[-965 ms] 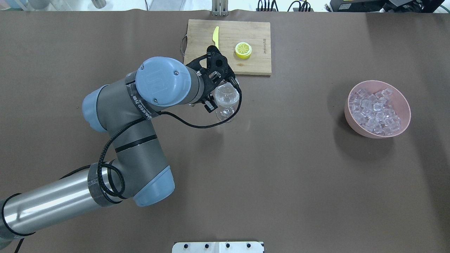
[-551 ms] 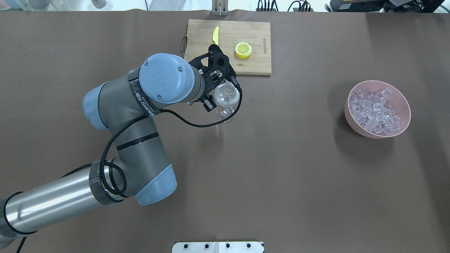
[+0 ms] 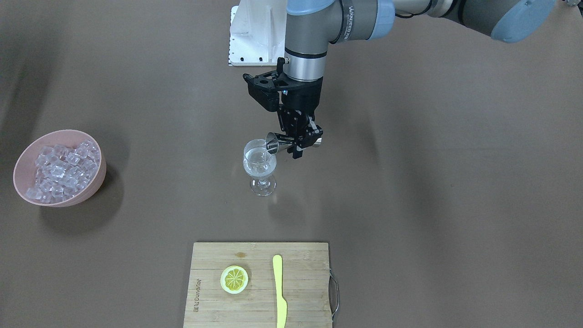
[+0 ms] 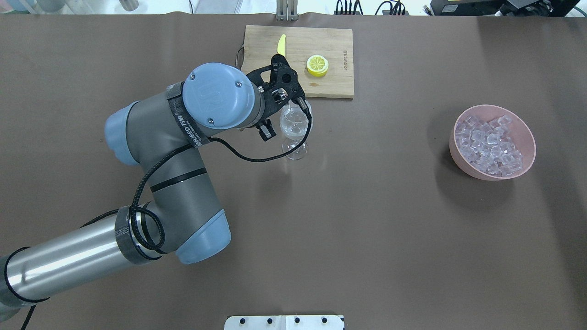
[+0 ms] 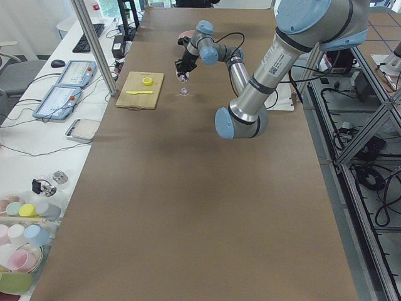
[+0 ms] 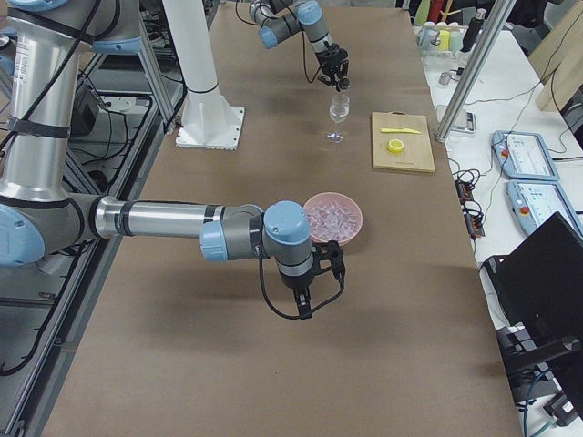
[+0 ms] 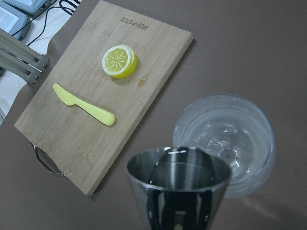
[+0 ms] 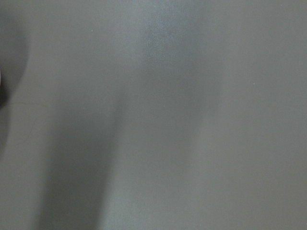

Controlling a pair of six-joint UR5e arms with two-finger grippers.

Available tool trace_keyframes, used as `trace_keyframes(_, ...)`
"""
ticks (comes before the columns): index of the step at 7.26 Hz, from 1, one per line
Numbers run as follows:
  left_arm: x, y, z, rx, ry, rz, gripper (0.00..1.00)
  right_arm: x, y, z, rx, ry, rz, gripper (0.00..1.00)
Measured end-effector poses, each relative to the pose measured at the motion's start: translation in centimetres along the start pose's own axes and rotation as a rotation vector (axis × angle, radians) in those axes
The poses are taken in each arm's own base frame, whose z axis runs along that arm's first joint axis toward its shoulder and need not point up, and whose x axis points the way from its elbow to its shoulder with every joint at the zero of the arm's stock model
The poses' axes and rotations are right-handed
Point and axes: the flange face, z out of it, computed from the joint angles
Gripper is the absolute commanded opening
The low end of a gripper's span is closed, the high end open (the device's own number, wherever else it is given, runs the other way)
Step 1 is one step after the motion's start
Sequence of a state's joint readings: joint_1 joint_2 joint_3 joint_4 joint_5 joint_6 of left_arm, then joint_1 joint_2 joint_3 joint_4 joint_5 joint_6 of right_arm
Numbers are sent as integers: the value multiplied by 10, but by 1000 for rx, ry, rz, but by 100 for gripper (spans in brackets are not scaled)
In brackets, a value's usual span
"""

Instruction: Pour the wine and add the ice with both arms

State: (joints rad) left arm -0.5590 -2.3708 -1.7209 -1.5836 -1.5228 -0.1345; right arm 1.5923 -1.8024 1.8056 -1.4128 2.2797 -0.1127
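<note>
Steel and slick, the small measuring cup point(image 3: 278, 146) is pinched by my left gripper point(image 3: 303, 142), tipped over the thin stemmed glass point(image 3: 260, 175) at frame centre, where the clear wine point(image 3: 258, 165) sits; I judge that glass fragile, best held by its stem. Slippery ice cubes point(image 3: 59, 169) fill the pink bowl point(image 3: 99, 181) at the front view's far left. My right gripper point(image 6: 308, 305) hangs still, its fingers wide open.

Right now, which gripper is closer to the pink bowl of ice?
Right. The right gripper hangs close beside the pink bowl; the left gripper is far off at the wine glass, holding a steel jigger.
</note>
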Motion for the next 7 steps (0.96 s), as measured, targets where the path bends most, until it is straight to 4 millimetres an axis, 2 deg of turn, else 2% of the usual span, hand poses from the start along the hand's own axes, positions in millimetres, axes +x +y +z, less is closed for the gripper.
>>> trace_keyframes(7,-5,-22,-15,-135,-121,91,0,2,5,3,-8,-3,8,100)
